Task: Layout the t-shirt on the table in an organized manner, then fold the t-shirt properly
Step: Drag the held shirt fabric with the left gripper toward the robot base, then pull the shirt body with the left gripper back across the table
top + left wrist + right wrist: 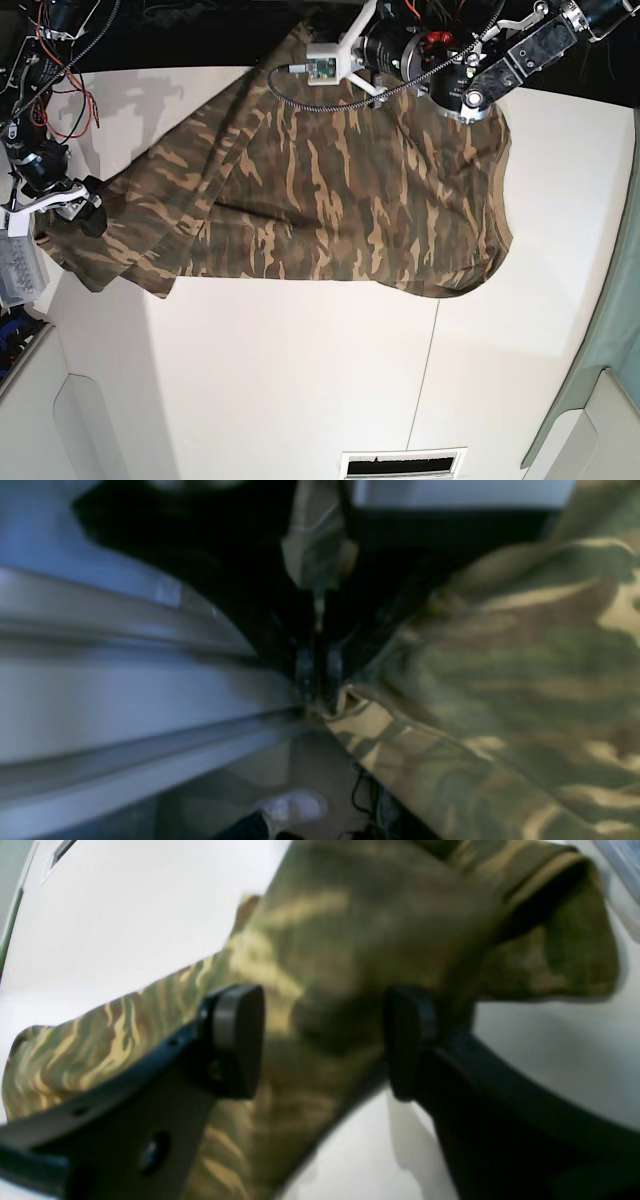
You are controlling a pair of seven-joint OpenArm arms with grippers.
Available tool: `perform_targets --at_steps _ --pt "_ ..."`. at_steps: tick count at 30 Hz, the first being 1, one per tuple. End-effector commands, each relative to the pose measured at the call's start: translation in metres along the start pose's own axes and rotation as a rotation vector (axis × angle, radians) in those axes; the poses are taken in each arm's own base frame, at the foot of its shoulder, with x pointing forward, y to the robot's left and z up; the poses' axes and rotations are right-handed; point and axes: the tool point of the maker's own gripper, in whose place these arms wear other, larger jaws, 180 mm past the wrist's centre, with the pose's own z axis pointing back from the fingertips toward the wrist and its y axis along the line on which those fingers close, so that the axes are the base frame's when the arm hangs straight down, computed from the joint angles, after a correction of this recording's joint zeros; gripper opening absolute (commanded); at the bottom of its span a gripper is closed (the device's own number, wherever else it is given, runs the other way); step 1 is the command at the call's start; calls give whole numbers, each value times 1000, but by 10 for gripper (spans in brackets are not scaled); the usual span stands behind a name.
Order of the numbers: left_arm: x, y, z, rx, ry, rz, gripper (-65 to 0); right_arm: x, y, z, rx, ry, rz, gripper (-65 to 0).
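Observation:
The camouflage t-shirt (340, 190) lies spread across the far half of the white table (300, 380), with one sleeve trailing to the left. My left arm (400, 50) reaches along the far edge. Its gripper (319, 695) is shut on the shirt's hem (360, 720) at the table edge (125, 690). My right gripper (88, 215) is at the left sleeve. In the right wrist view its pads (235, 1040) stand wide apart, with bunched shirt fabric (325, 990) between them over the table (100, 915).
Loose wires (50, 40) hang at the far left. A white box (15, 265) sits off the left edge. A slot (400, 463) is at the near edge, and a thin seam (430, 350) crosses the top. A shoe (295, 807) shows on the floor.

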Motion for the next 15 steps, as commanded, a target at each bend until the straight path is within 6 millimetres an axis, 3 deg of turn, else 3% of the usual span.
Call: perform_targets --at_steps 1,8,13,15 --pt "12 4 6 8 -47 -22 -650 22 3 3 19 -67 7 -279" --pt "15 42 28 131 -87 10 -650 19 2 6 31 -48 -25 -279" --pt "19 72 53 228 -137 55 -438 39 -7 17 34 -138 -91 -279" --pt "19 84 63 271 -150 76 -413 46 -16 22 9 -168 -100 -279"
